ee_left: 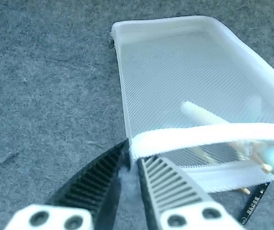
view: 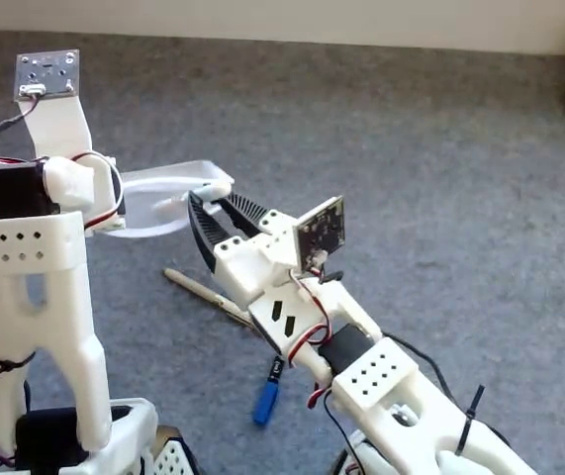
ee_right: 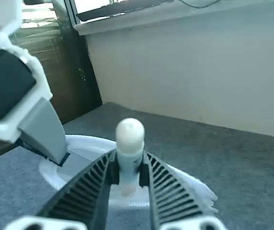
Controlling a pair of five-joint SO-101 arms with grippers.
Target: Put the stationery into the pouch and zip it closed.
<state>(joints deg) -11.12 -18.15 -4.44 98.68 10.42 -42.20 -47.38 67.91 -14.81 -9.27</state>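
While the left gripper [ee_left: 129, 165] is pinching the pouch [ee_left: 175, 72] rim on the carpet's [view: 440, 148] left part, the right gripper [ee_right: 127, 163] is clamping a white stick [ee_right: 129, 136] at its opening; a pencil [view: 203, 290] is lying nearby.

The left arm [view: 35, 257] hides part of the pouch [view: 158, 203], and the right arm [view: 361, 366] covers one end of the pencil [view: 198, 289].
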